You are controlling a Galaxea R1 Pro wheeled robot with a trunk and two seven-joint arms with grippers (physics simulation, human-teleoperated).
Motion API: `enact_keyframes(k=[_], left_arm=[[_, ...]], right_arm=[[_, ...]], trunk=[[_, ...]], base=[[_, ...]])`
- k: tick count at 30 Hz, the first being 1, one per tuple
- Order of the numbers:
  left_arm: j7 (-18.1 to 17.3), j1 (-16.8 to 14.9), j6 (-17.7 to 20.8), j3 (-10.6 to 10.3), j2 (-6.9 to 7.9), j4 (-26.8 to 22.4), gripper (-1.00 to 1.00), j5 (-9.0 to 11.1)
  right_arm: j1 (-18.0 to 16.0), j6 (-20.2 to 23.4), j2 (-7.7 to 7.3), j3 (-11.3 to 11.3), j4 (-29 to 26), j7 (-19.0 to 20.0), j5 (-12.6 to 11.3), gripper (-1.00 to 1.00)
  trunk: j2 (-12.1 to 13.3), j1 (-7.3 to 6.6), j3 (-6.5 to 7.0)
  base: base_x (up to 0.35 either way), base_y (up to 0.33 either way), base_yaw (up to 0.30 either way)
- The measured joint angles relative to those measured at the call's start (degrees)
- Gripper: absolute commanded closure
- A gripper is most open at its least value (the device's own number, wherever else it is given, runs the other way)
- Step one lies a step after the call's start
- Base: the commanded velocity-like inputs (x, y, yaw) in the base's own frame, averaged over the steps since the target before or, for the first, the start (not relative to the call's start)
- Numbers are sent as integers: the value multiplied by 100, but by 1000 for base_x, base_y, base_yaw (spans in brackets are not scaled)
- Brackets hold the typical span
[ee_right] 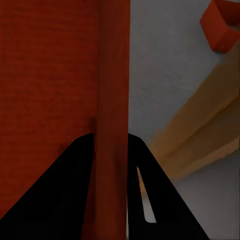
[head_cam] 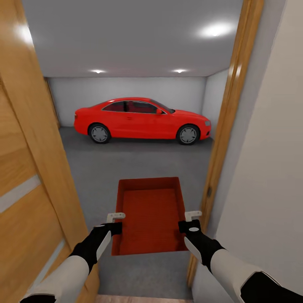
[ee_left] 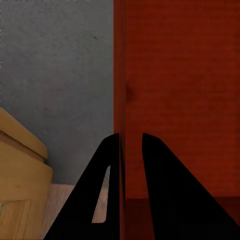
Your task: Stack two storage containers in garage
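The garage (head_cam: 126, 50) lies ahead through an open doorway: white walls, grey ceiling, and a dark grey concrete floor (head_cam: 139, 164) that runs from the threshold to the far wall. A red car (head_cam: 142, 120) stands side-on at the far end. A wooden door (head_cam: 25, 176) hangs open at near left, and the wooden door frame (head_cam: 225, 126) rises at right. One storage container (head_cam: 150, 216), orange-red and open-topped, is carried level above the concrete just inside the doorway, between the two arms. A second orange-red object (ee_right: 221, 25) appears in the right wrist view beyond the door frame; it is the other container, on the garage floor. The left pincer (head_cam: 114, 223) is closed narrow over the container's left wall, one finger inside and one outside; the right pincer (head_cam: 189, 221) grips the right wall likewise. Step in hand, as judged: transport into the garage. The next move calls for advancing clear of the door and frame, then lowering both arms evenly until the base rests on top of the other container before releasing.
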Motion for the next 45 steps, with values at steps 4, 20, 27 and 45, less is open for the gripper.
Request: enact_keyframes(k=[4, 20, 27, 45], left_arm=[[0, 0, 1, 0, 0, 0, 100, 0], [-2, -1, -12, 1, 0, -2, 100, -1], [0, 0, -1, 2, 0, 0, 100, 1], [-3, 0, -10, -1, 1, -5, 100, -3]], right_arm=[[0, 1, 0, -1, 0, 1, 1, 100], [0, -3, 0, -11, -6, -2, 18, 100], [0, 1, 0, 1, -2, -1, 0, 100], [-1, -9, 1, -4, -1, -2, 7, 100]], trunk=[[0, 0, 0], [0, 1, 0], [0, 0, 0], [0, 1, 0]], base=[[143, 269, -2], [33, 56, -107], [36, 82, -111], [57, 103, -2]])
